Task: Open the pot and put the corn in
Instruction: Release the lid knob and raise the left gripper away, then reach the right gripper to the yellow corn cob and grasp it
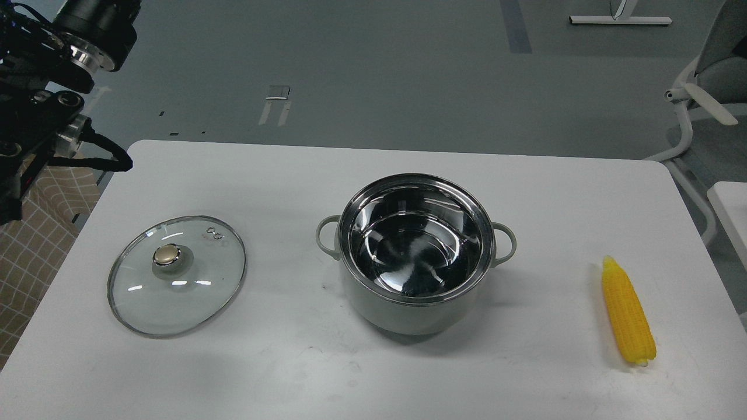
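Left arm [52, 76] raised at upper-left edge, above and behind the lid [176, 275]; its gripper out of view. Only a dark tip of the right arm seen, at upper-right edge.

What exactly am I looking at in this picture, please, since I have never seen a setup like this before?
This is a single view from a camera in a humanoid robot's head, looking forward and down at a white table. The black machinery at the top left is part of its left arm; its pincer is not in view, and only a dark tip of the right arm shows, at the upper-right edge. On the table stand an open grey-green pot with a shiny, empty steel inside, a glass lid lying flat to its left, and a yellow ear of corn lying to its right. Nothing is held. The lid is off; the corn is not yet in the pot.
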